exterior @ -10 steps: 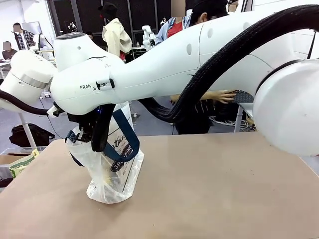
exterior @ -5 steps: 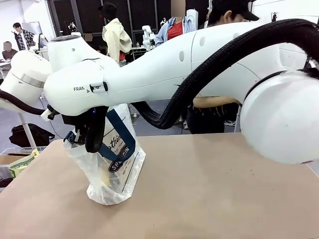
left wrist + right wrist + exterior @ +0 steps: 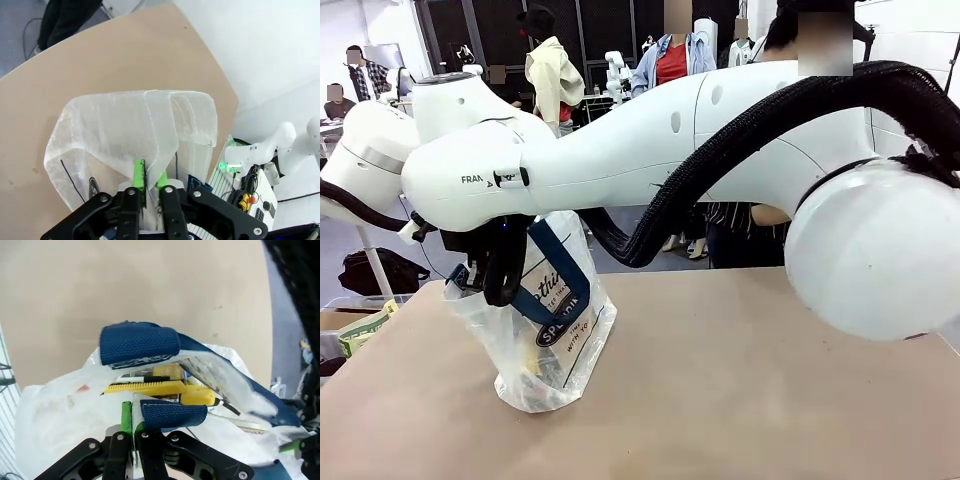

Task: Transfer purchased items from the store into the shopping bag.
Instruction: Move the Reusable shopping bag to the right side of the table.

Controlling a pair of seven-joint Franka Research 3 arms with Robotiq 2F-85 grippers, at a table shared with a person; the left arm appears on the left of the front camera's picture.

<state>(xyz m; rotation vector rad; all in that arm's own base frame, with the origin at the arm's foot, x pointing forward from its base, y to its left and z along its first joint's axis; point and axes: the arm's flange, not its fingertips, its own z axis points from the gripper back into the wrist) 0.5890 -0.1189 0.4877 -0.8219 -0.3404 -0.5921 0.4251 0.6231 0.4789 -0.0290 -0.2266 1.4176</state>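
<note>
The shopping bag (image 3: pixel 560 340), translucent with navy straps, stands upright on the left part of the tan table (image 3: pixel 770 400). My right arm reaches across from the right, and its gripper (image 3: pixel 496 272) is shut on the plastic rim beside a navy strap (image 3: pixel 172 416) at the bag's mouth. In the right wrist view, yellow purchased items (image 3: pixel 150 386) lie inside the bag below the right gripper (image 3: pixel 133 416). My left gripper (image 3: pixel 151 181) pinches a fold of the bag's plastic rim (image 3: pixel 150 125) between its green pads (image 3: pixel 140 177), which stand narrowly apart. The store is out of view.
A person (image 3: pixel 745 225) stands behind the far table edge, mostly hidden by my right arm. Beyond the left edge lie a green-printed box (image 3: pixel 360 332) and a black bag on the floor (image 3: pixel 375 270). The table's right half is open surface.
My right arm and the bag's mouth have shifted slightly left. The person's hand and the dark basket it held at the far right have gone from view.
</note>
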